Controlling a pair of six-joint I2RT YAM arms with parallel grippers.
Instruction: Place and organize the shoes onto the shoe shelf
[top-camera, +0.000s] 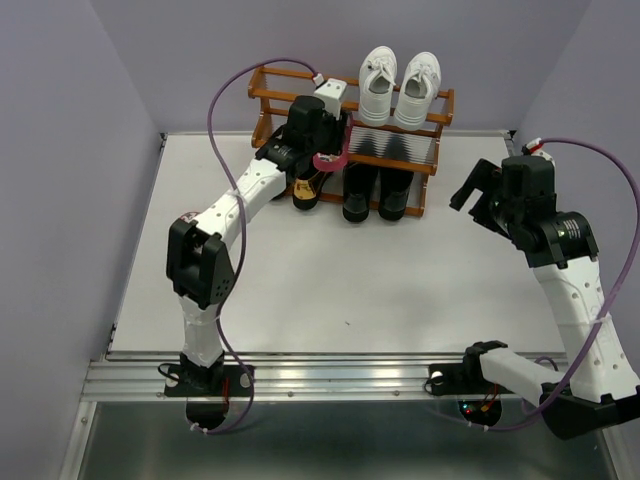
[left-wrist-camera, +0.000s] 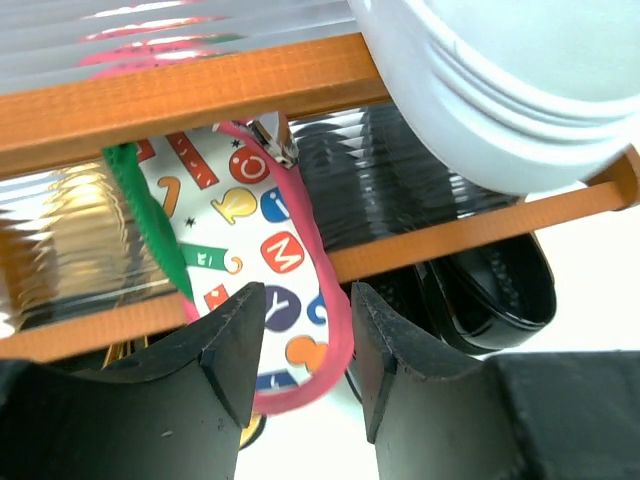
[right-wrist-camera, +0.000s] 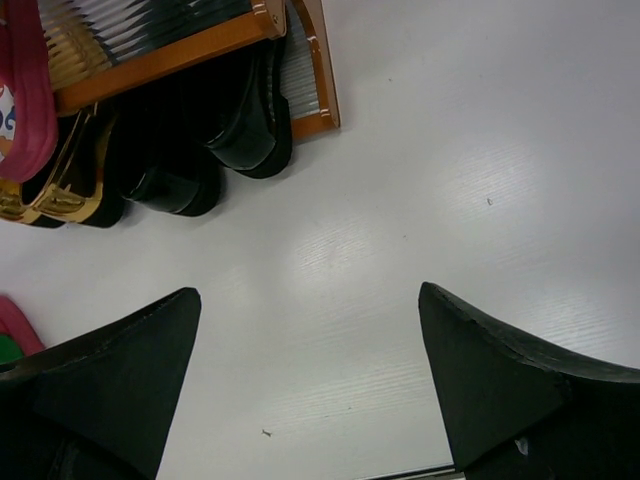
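A pink flip-flop (left-wrist-camera: 280, 260) with a white lettered footbed and green strap lies on the lower tier of the shoe shelf (left-wrist-camera: 200, 95), its heel jutting out over the front rail. My left gripper (left-wrist-camera: 305, 300) is open around that heel, with a sliver of gap showing at the right finger. From above, the flip-flop (top-camera: 331, 159) shows at the left gripper (top-camera: 335, 150). White sneakers (top-camera: 398, 88) sit on the top tier. Black boots (top-camera: 378, 195) and a gold loafer (top-camera: 305, 192) stand below the lower rail. My right gripper (top-camera: 478, 190) hangs open over bare table.
The shelf (top-camera: 430, 165) stands against the back wall. A sneaker sole (left-wrist-camera: 500, 90) hangs close above the left gripper. In the right wrist view, boots (right-wrist-camera: 200, 130) and a gold loafer (right-wrist-camera: 50, 195) are at top left, and a pink edge (right-wrist-camera: 15, 325) pokes in at the left border.
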